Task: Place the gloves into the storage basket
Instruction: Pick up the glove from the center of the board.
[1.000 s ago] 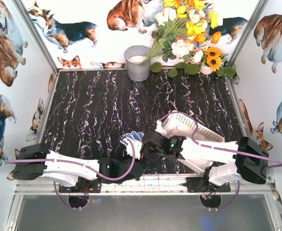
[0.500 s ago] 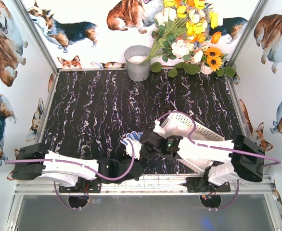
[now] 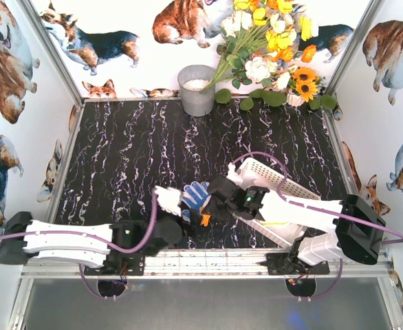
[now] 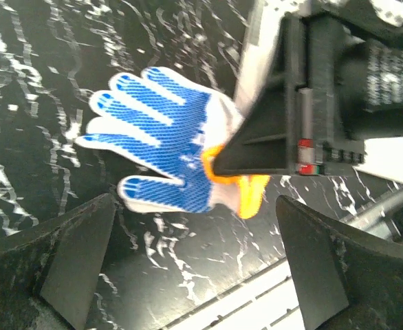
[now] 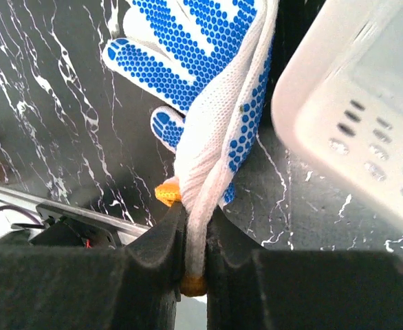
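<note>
One of the gloves [image 3: 195, 195], white knit with blue dots and an orange cuff, hangs just above the black marble table near its front edge. My right gripper [image 5: 196, 221] is shut on its cuff end, with the fingers of the glove [image 5: 200, 75] pointing away. The right gripper [image 3: 213, 205] is just left of the storage basket [image 3: 278, 180], a white perforated one partly under the right arm. A corner of the basket [image 5: 366, 117] sits beside the glove. My left gripper [image 4: 194, 218] is open with nothing in it, just short of the glove [image 4: 161, 152]. In the top view the left gripper [image 3: 172, 218] is below and left of the glove.
A grey metal bucket [image 3: 197, 89] and a bunch of artificial flowers [image 3: 270, 55] stand at the back edge. An aluminium rail [image 3: 208, 261] runs along the table's front edge, under both wrists. Walls close in on the left, right and back.
The left gripper opened, let go of the glove and drew back to the left. The right gripper closed on the cuff and holds the glove, now spread with its blue side showing.
</note>
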